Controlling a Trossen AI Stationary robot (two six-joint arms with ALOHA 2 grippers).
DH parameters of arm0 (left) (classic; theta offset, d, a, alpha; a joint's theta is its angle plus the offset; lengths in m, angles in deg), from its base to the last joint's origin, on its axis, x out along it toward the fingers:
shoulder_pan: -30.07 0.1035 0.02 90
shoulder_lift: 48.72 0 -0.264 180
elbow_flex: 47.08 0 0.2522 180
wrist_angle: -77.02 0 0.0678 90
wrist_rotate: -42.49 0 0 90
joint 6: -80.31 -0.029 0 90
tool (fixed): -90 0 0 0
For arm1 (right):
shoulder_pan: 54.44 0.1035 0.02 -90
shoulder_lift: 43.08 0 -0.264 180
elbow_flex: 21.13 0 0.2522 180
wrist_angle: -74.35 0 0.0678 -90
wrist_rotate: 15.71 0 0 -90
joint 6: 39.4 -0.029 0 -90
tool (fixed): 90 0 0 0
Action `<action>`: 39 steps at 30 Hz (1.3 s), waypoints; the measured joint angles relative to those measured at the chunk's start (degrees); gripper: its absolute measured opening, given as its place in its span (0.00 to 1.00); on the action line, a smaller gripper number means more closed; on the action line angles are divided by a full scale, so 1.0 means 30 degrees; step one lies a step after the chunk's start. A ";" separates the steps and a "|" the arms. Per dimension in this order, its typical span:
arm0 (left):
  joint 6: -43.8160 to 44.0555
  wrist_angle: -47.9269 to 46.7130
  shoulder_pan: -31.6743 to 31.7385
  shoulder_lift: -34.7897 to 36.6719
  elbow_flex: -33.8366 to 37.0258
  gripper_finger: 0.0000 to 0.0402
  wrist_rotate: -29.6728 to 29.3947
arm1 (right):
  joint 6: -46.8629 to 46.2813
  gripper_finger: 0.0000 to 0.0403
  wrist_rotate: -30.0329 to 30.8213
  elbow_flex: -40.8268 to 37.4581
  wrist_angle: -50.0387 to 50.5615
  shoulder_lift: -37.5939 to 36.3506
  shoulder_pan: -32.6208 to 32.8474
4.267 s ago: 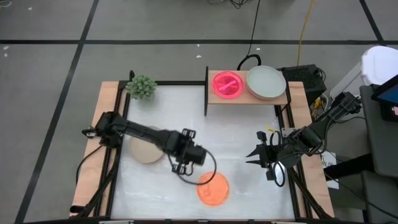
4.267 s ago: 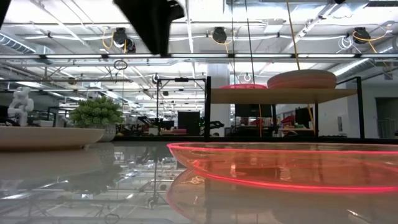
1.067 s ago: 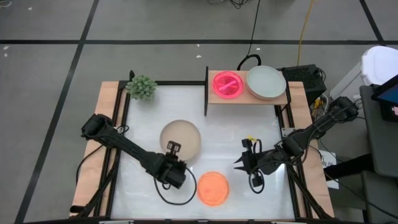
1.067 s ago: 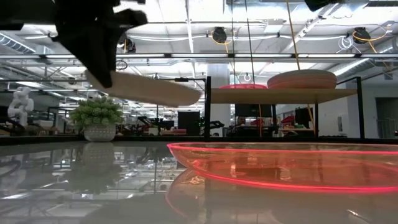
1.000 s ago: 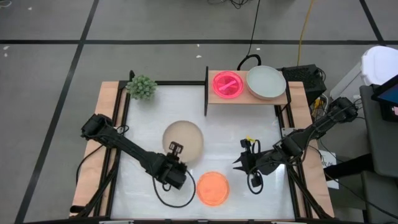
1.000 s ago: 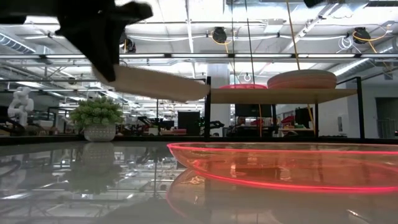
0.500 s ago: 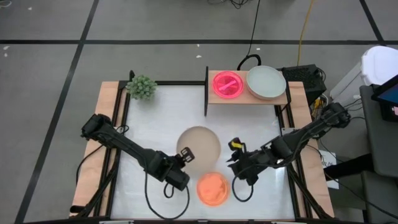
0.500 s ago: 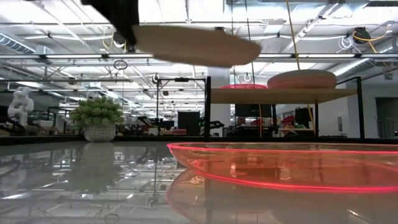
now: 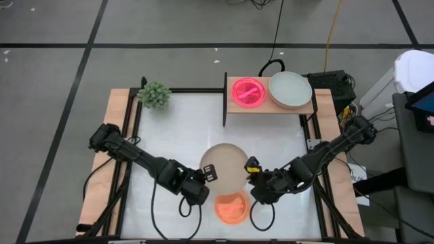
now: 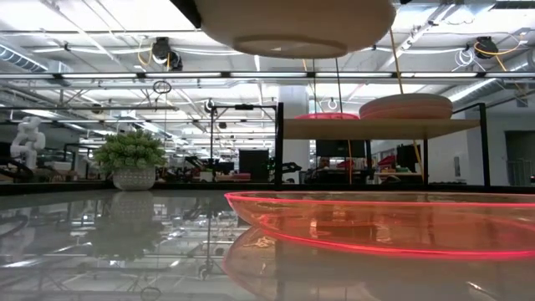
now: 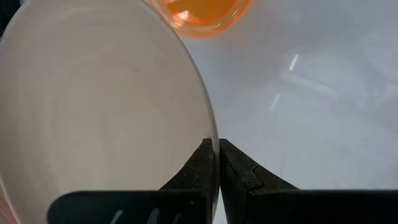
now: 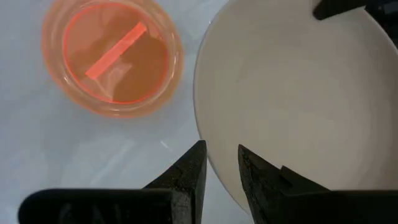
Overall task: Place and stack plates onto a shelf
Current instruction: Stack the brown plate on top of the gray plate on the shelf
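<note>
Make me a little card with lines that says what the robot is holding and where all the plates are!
Held: big round beige plate, in the air
Left pincer: shut on its rim
Right pincer: fingers on either side of the opposite rim
On table: clear orange plate
On wooden shelf: small magenta plate, pale grey-green plate

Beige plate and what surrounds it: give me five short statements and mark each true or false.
1. The left gripper jaws pinch the beige plate's rim. True.
2. The beige plate rests on the table. False: the low view shows it lifted above the table.
3. The shelf holds a magenta plate and a pale grey-green plate. True.
4. The orange plate sits on the shelf. False: it lies on the table.
5. The right gripper waits far from the beige plate. False: it is at the plate's rim.
</note>
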State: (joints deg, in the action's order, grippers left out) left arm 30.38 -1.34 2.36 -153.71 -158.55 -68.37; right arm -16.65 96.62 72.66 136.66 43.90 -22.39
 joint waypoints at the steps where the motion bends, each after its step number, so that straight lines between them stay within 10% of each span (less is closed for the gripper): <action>1: -0.0003 0.0002 0.0073 0.0000 0.0000 0.03 0.0002 | -0.0234 0.19 -0.0005 0.0000 0.0089 -0.0066 0.0014; 39: 0.0355 0.1858 0.1787 0.0000 0.0015 0.20 0.0048 | 0.0521 0.00 0.0029 -0.0015 0.1334 0.1311 0.0116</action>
State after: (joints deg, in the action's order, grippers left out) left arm 31.45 4.23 7.72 -153.71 -158.50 -68.23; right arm -15.09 96.70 72.62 140.66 47.83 -22.04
